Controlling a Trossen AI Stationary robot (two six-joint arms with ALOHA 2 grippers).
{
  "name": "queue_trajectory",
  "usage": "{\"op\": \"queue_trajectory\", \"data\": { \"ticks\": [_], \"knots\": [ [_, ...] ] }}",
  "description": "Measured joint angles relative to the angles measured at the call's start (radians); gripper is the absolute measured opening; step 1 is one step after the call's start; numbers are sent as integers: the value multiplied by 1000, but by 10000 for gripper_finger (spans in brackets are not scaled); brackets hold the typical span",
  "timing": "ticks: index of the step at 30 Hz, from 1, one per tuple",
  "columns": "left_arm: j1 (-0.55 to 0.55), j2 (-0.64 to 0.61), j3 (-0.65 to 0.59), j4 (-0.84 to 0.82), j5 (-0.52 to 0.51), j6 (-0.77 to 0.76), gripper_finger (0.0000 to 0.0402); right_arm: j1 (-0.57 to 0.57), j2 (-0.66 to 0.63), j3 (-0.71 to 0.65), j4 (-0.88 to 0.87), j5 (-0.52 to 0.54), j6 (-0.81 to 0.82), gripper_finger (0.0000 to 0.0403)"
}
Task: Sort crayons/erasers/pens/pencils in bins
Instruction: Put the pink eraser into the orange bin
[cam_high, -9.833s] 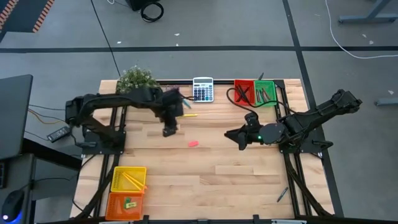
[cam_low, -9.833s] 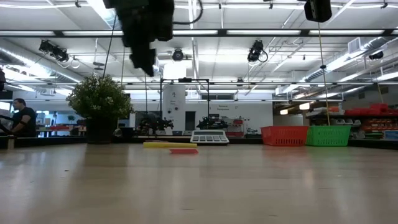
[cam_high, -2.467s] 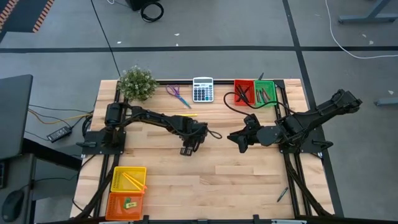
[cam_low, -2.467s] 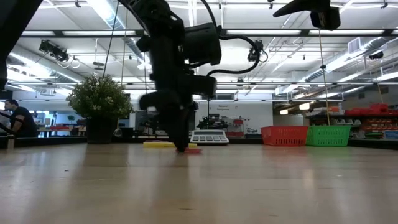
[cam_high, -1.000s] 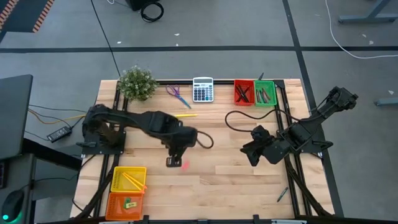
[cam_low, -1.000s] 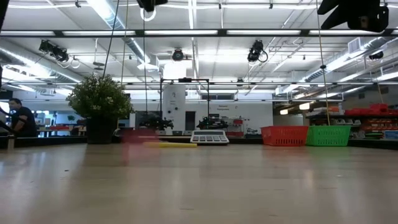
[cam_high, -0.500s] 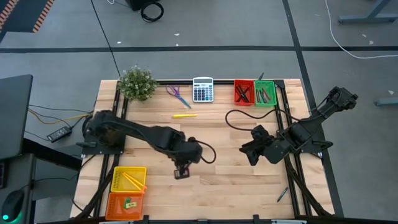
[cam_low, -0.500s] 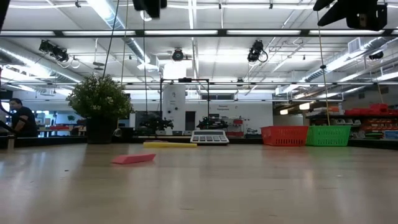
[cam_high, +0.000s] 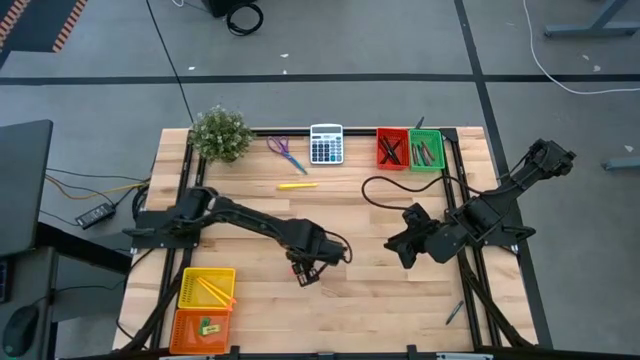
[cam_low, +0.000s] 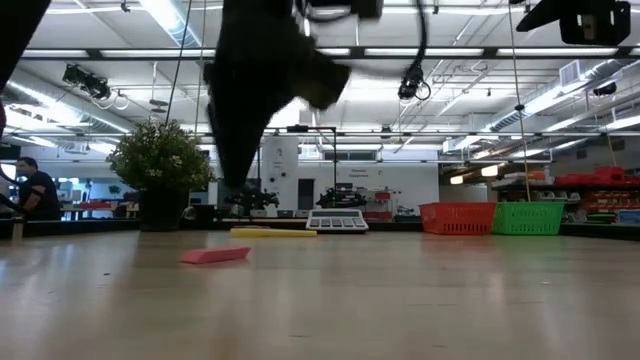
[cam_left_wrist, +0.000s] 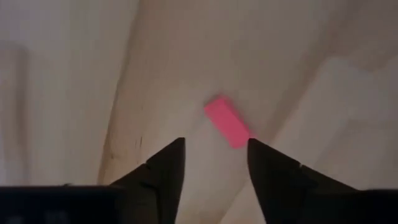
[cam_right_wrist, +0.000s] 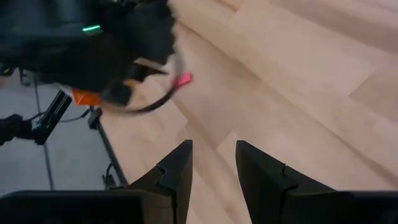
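Left gripper (cam_left_wrist: 211, 155), two dark fingers parted with nothing between them, poised above the small flat pink rectangular eraser (cam_left_wrist: 227, 121), which lies loose on the pale wooden slatted table (cam_high: 400, 290) near its middle. In the left wrist view the eraser sits just beyond the gap between the fingertips and slightly toward one finger, its long axis set obliquely to the line of the jaws. The low view shows the same eraser (cam_low: 215, 255) flat on the boards.

For a clean pick, the judgement is that the gripper should first be carried forward until the eraser is centred in the gap, then turned so the fingers close across the short width and not along a diagonal; a diagonal grip would probably spin the block or squeeze it out. The descent should end with the fingertips touching the wood, as the block is thin and a high closure would miss it.

The small orange rectangular mesh bin (cam_high: 202, 327), at the table's near left corner just beside the yellow mesh bin (cam_high: 206, 287), already holds a small block, so it seems the likely destination. The red mesh bin (cam_high: 390, 148) and green mesh bin (cam_high: 428, 150) stand at the far right.

Right gripper (cam_right_wrist: 213, 163) waits over the table's right side, fingers apart and empty
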Motion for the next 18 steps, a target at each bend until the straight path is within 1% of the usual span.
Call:
{"op": "queue_trajectory", "data": {
  "ticks": [2,4,7,9,11,13,18],
  "knots": [
    [16,-11,-85,47,39,-35,195,6,0,0,6,-21,-2,129],
    [27,-39,-191,134,86,-85,208,19,0,0,11,-28,0,129],
    [35,-97,-341,335,166,-218,218,42,0,0,11,-29,12,129],
    [34,-123,-406,466,189,-317,219,55,0,0,10,-30,19,129],
    [32,-143,-434,540,183,-393,217,67,0,0,11,-30,20,129],
    [28,-147,-433,555,153,-453,210,74,0,0,10,-30,18,129],
    [15,-139,-435,500,73,-527,188,76,0,0,10,-30,16,129]
  ]
}}
